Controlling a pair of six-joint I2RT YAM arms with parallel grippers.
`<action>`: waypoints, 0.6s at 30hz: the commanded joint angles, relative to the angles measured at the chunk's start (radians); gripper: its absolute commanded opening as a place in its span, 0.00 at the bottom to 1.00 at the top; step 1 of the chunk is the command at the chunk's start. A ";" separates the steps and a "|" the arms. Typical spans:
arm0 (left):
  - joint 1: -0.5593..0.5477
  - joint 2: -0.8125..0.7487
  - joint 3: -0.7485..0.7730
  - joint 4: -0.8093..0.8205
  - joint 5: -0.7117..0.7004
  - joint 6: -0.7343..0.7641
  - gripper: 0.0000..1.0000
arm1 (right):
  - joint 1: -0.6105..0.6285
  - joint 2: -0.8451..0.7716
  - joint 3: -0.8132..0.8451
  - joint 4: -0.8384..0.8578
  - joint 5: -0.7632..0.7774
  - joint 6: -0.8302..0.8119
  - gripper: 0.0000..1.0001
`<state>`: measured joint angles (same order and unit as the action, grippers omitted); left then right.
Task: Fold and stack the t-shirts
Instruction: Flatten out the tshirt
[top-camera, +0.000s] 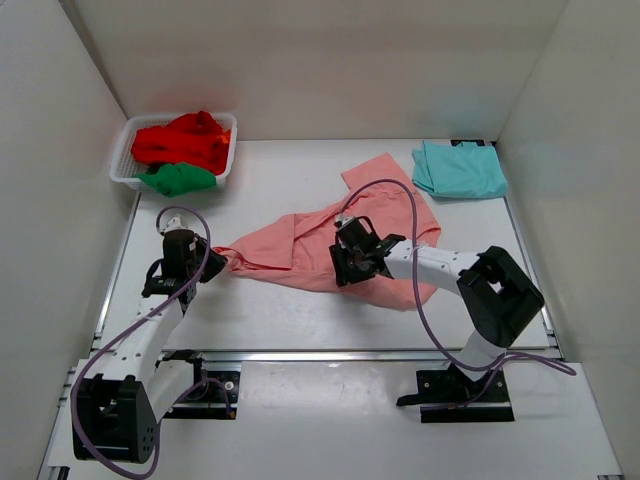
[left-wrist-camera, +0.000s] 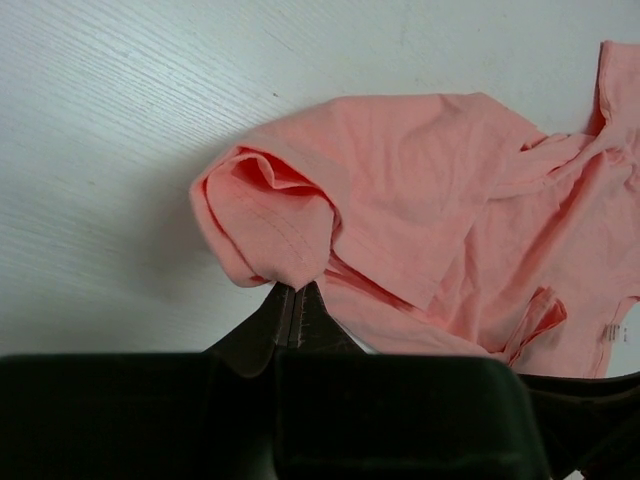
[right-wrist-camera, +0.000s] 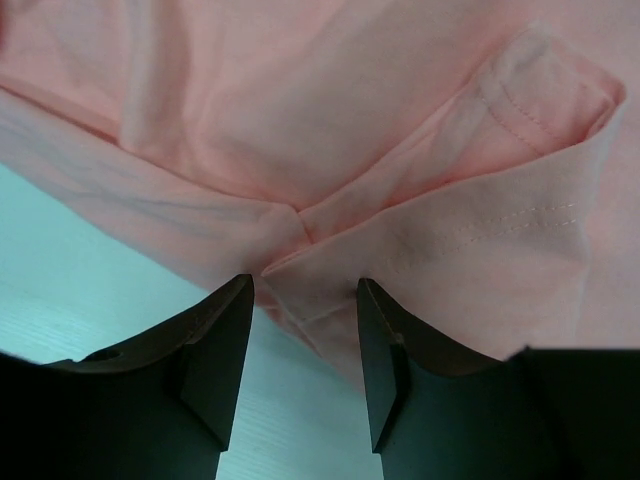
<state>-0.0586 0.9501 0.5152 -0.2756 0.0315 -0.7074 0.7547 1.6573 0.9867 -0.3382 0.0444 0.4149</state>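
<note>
The left arm reaches forward from its base low over the table (top-camera: 270, 315), and the left gripper (left-wrist-camera: 296, 302) is clenched on the hem of a sleeve of the salmon-pink t-shirt (top-camera: 290, 245), its dark fingers pressed flat together with a tuck of cloth caught at the tip. The right arm bends sharply at its elbow and stretches leftward across the shirt. The right gripper (right-wrist-camera: 305, 290) points down at the near edge of the cloth with its jaws parted, straddling a raised fold that seems to lie loose between them rather than pinched. The shirt is a soft, matte knit, spread crumpled across the middle of the table, with stitched double hems and one sleeve curled into a rounded pocket near the left fingers. Its right-hand part is partly hidden under the right arm. A light teal t-shirt (top-camera: 460, 170) lies folded at the far right corner. At the far left, a white mesh basket (top-camera: 122, 165) holds a bunched red shirt (top-camera: 185, 140) and a green shirt (top-camera: 178, 178), whose shapes are hard to make out.
</note>
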 joint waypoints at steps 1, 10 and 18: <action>-0.004 -0.011 0.005 0.026 0.013 -0.007 0.00 | 0.009 0.022 0.024 -0.004 0.037 -0.011 0.43; -0.001 -0.014 0.013 0.021 0.013 -0.004 0.00 | -0.003 -0.031 0.004 -0.010 0.041 -0.008 0.20; -0.010 -0.020 0.023 0.015 0.018 -0.012 0.00 | -0.075 -0.169 -0.046 -0.004 -0.021 -0.027 0.03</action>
<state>-0.0612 0.9497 0.5152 -0.2687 0.0383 -0.7155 0.7094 1.5677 0.9653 -0.3679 0.0528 0.4026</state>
